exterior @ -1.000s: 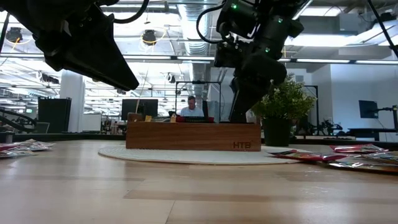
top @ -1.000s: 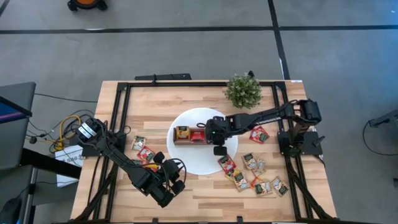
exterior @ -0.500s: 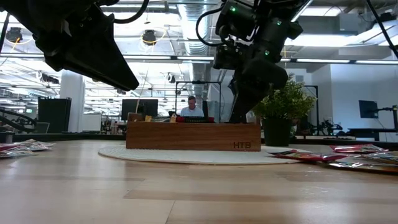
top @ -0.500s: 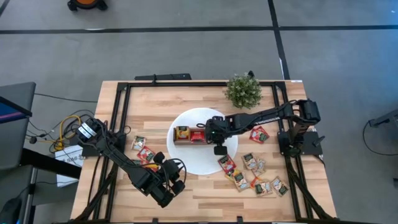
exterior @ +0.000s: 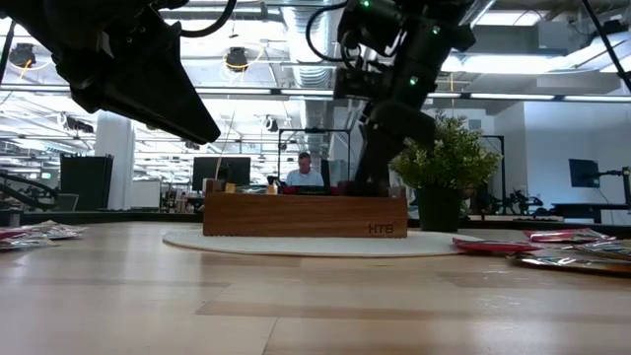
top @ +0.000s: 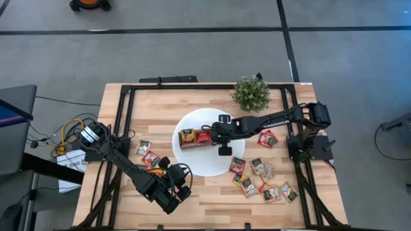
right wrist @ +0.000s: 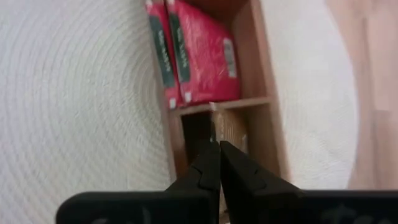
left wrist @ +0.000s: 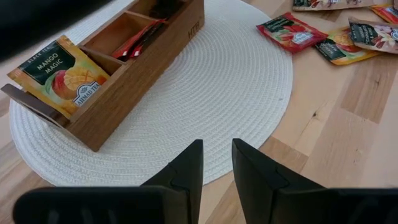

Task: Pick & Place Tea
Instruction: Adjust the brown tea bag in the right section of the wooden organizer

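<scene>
High view. Wooden table [top: 212,196] with a round white mat [top: 202,168] at its middle. On the mat, a narrow wooden box [top: 196,137] with three compartments: a yellow-orange tea sachet [top: 187,136] in the left-hand one, red tea sachets [top: 203,136] in the middle one. Right gripper [top: 216,135] sits over the box's right-hand end, its arm reaching in from the table's right edge. Loose sachets [top: 260,176] lie scattered on the bare wood right of the mat; a smaller group [top: 148,156] lies left of it. Left gripper [top: 183,190] is near the front edge, left of centre, well apart from the box. Small green plant [top: 251,93] at the back, right of centre.

Low view. Box [exterior: 305,215] stands on the mat [exterior: 315,243], with the right gripper [exterior: 370,182] coming down behind its right end. Plant [exterior: 446,173] just right of it. A person sits at a desk far behind.

Left wrist view. Left gripper [left wrist: 216,163] has its fingers parted with nothing between them, above the mat's edge [left wrist: 249,81]. A mango sachet [left wrist: 61,70] stands in the box's end compartment.

Right wrist view. Right gripper [right wrist: 214,163] has its fingers pressed together, tips in the end compartment next to the one holding two red sachets [right wrist: 193,53]. Whether anything is pinched between them cannot be told.
</scene>
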Motion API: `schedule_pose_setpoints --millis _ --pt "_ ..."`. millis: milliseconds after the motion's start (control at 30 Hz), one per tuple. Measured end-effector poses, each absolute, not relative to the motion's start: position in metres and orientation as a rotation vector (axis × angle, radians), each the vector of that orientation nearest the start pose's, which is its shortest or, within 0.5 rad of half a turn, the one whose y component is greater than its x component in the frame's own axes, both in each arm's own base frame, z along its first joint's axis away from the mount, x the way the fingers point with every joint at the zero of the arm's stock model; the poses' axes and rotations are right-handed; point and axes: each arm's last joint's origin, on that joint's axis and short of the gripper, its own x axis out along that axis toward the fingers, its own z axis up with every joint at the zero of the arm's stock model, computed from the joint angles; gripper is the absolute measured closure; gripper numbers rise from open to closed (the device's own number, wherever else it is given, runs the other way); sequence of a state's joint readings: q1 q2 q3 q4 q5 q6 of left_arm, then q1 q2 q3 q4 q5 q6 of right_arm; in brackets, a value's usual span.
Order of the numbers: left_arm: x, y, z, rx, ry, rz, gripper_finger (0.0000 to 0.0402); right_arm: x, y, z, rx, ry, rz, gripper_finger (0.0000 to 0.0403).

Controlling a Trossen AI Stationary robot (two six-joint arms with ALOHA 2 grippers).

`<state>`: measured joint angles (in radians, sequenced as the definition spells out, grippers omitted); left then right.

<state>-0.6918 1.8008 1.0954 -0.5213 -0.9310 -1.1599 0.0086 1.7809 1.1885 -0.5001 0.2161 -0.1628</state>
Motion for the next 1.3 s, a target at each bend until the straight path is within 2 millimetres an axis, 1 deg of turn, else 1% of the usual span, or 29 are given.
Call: schedule_pose_setpoints --millis 100,233,500,667,833,967,1133,1300 --pt "0.272 -0.195 0.167 -0.198 0.574 0.617 0.0324 0.360 -0.003 0.197 -0.283 1.086 -0.094 0.0402" --pt "0.272 -0.195 0.167 -0.198 0.574 0.617 0.0324 0.362 -0.010 0.203 -0.345 1.084 -0.121 0.0402" --pt "0.272 -0.195 0.167 -0.200 0.579 0.614 0.0324 0.361 -0.031 0.201 -0.531 1.122 -0.041 0.0403" --pt "0.272 -0.196 0.167 -0.203 0.584 0.611 0.0324 0.361 -0.039 0.201 -0.637 1.135 0.016 0.0403" --pt "0.272 -0.196 0.167 -0.204 0.586 0.610 0.0324 0.361 -0.037 0.200 -0.781 1.144 0.115 0.0403" --pt "0.272 -0.196 0.167 -0.204 0.586 0.610 0.0324 0.362 -0.034 0.201 -0.851 1.132 0.159 0.0403" --pt "0.272 -0.196 0.167 -0.203 0.586 0.610 0.0324 0.366 -0.029 0.204 -0.973 1.110 0.133 0.0403" --pt "0.272 -0.196 0.167 -0.204 0.586 0.610 0.0324 0.367 -0.023 0.205 -1.041 1.124 0.084 0.0400"
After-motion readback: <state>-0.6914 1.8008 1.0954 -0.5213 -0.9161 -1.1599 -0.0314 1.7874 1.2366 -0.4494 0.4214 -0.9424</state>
